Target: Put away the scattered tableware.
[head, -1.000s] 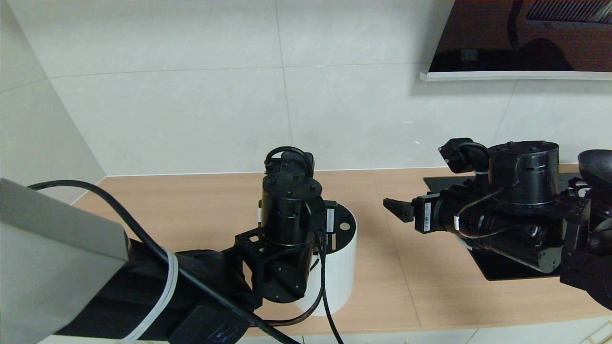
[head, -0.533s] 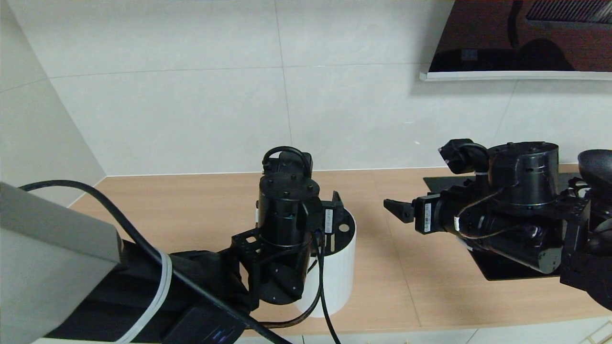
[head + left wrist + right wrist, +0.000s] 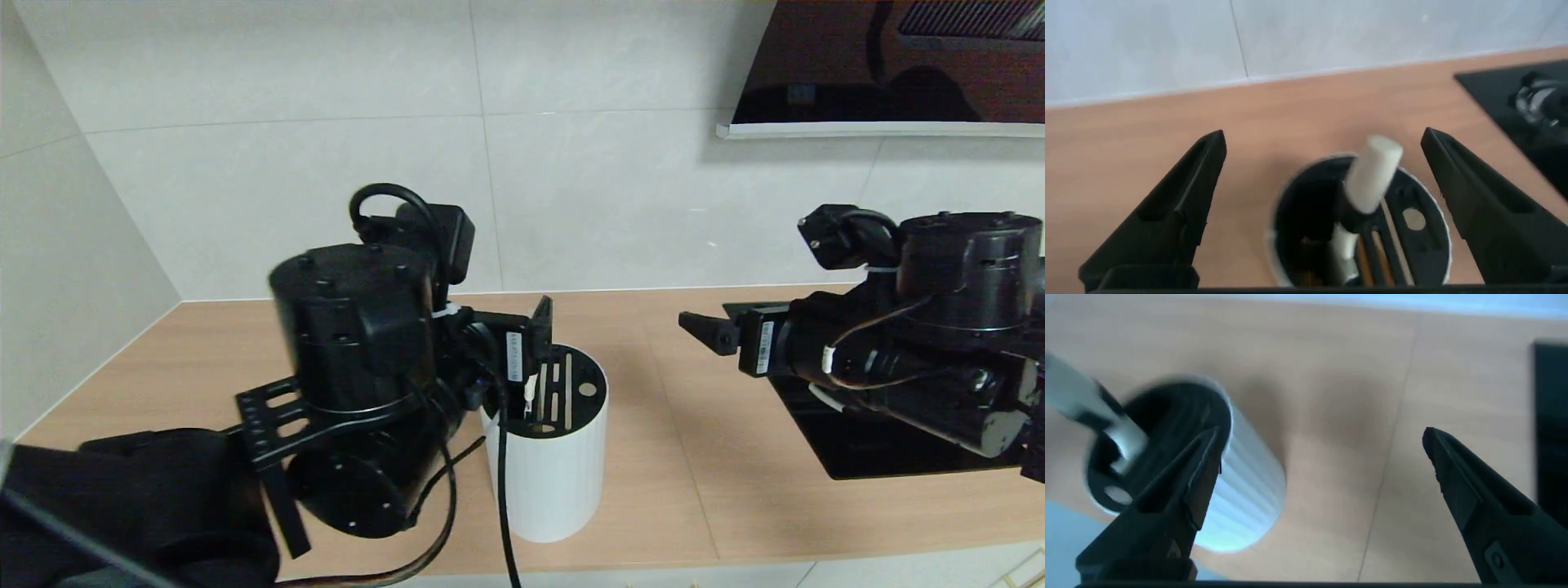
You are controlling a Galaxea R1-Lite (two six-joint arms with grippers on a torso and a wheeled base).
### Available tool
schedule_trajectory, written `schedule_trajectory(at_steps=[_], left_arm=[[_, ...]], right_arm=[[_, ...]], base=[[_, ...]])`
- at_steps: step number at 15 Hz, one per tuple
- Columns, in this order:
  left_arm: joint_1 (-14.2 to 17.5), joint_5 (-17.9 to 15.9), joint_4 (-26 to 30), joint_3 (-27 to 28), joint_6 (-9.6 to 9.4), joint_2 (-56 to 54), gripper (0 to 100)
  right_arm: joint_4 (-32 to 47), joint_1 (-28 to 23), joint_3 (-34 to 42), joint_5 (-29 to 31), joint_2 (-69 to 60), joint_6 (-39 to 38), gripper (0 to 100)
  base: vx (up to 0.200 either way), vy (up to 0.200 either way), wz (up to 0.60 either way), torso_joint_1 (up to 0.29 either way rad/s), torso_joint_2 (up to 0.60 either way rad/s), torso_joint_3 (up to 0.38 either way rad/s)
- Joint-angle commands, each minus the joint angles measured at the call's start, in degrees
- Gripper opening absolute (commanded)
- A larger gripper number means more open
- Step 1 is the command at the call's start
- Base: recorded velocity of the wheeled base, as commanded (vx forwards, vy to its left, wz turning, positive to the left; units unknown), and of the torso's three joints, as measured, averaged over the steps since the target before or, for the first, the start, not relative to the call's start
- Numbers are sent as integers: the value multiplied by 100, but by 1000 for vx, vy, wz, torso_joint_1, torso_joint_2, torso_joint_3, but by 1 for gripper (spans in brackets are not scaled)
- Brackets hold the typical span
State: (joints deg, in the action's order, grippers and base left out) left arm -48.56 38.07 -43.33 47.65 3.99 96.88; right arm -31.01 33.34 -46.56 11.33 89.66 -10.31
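Holder (image 3: pixel 555 469), cylindrical, white and ribbed, with a black slotted top, upright on pale wooden countertop (image 3: pixel 326 343) near its front edge. One white-handled utensil (image 3: pixel 1370 175) with a black collar planted in the wide opening of that top, handle up and tilted; slim bits of brown showing in the narrow slots beside it, too small to tell what.

Left arm in from the lower left, wrist raised and bent, bulky black joint level with the holder's top and just beside it on its left. Left gripper (image 3: pixel 1323 140) poised above the holder, pointing nearly level. Fingers spread wide, one to either side of the utensil handle, touching neither handle nor holder, nothing held.

Right arm in from the right, forearm roughly level, held above the flat black glass hob (image 3: pixel 865 449) set into the countertop. Right gripper (image 3: pixel 1320 437) pointed toward the holder and well apart from it. Fingers likewise splayed wide, empty, with bare wood between them.

Behind all this, pale grey tiled wall (image 3: pixel 286 163); up at the right, dark glossy range hood (image 3: pixel 898 73) with a white lower edge.
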Motion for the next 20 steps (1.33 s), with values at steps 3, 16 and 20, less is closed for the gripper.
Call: schedule_trajectory(at_steps=[3, 16, 20], left_arm=[[83, -696, 544, -1100, -170, -2507, 100], [3678, -2164, 4192, -2049, -592, -8185, 100], [4425, -2287, 4526, -2225, -574, -9161, 100]], right_arm=[[8, -311, 384, 98, -1469, 135, 100], [1844, -3044, 2326, -8, -7129, 706, 100], [3013, -3756, 2370, -640, -8386, 899, 100]], base=[[0, 0, 0, 0, 0, 0], [0, 0, 0, 0, 0, 0], [0, 0, 0, 0, 0, 0]])
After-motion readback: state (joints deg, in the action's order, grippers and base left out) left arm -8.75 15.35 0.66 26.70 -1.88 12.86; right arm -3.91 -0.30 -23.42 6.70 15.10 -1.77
